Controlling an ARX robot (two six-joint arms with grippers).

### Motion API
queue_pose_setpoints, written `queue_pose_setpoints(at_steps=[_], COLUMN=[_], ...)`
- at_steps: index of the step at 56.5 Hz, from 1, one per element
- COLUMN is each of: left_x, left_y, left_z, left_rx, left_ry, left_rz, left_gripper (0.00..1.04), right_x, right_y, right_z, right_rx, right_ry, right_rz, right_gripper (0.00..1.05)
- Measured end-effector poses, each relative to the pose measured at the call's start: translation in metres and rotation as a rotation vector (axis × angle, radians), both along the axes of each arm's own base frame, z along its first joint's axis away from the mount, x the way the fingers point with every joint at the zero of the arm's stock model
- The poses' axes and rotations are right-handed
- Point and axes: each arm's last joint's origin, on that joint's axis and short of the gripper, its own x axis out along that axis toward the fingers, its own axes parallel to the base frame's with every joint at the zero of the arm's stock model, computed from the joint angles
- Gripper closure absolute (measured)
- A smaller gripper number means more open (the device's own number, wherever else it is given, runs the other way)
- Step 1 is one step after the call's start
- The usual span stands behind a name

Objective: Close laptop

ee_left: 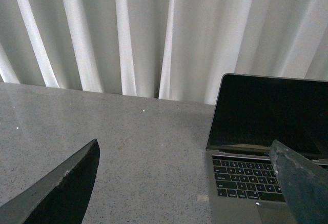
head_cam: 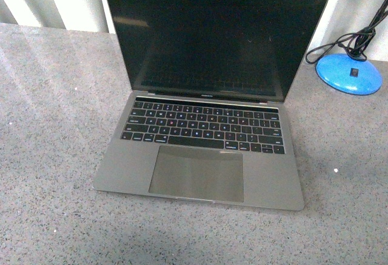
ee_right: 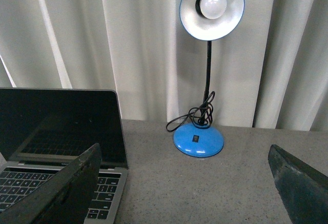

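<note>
1 laptop (head_cam: 203, 125) sits mid-table (head_cam: 48, 156), open. Lid is upright, dark screen faces the robot, hinge on far side. Long axis runs L-R, slightly skewed. Open table to its L, R and front. Curtain (ee_left: 128, 34) hangs behind far edge. 1 lamp (head_cam: 348, 73) at rear R, apart from lid. 2 grippers: L gripper (ee_left: 183, 147) and R gripper (ee_right: 184, 149), both spread wide, holding nothing.

An office-like desk setup: grey speckled tabletop (head_cam: 54, 156), open laptop (head_cam: 206, 125), blue desk lamp (ee_right: 205, 80), white curtains (ee_left: 128, 34) behind.
</note>
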Motion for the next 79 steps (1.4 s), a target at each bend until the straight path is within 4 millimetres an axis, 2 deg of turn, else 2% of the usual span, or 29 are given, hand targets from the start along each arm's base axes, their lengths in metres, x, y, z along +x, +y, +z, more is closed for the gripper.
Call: queue_pose_setpoints(at_steps=[69, 70, 73, 74, 75, 77, 79], left_x=[0.0, 0.001, 0.002, 0.003, 0.003, 0.003, 0.004], left_y=[0.0, 0.0, -0.003, -0.004, -0.005, -0.005, -0.005], left_z=[0.0, -0.002, -0.002, -0.003, -0.008, -0.012, -0.011], left_rx=[0.0, -0.054, -0.184, -0.231, -0.247, -0.299, -0.36], left_ry=[0.0, 0.053, 0.337, 0.385, 0.431, 0.399, 0.324], left_rz=[0.0, 0.051, 0.356, 0.46, 0.591, 0.703, 0.77], left_gripper=[0.07, 0.07, 0.07, 0.07, 0.07, 0.07, 0.07], right_x=[0.0, 0.0, 0.0, 0.001, 0.001, 0.003, 0.005], right_y=[0.0, 0.0, 0.0, 0.0, -0.001, -0.001, -0.001], right_z=[0.0, 0.0, 0.0, -0.001, 0.0, -0.002, -0.006], right_rx=[0.0, 0.0, -0.003, -0.024, -0.047, -0.055, -0.047], right_ry=[0.0, 0.0, 0.005, 0.054, 0.172, 0.419, 0.534], right_rz=[0.0, 0.0, 0.006, 0.039, 0.105, 0.279, 0.351], right_gripper=[0.1, 0.1, 0.1, 0.1, 0.1, 0.1, 0.1])
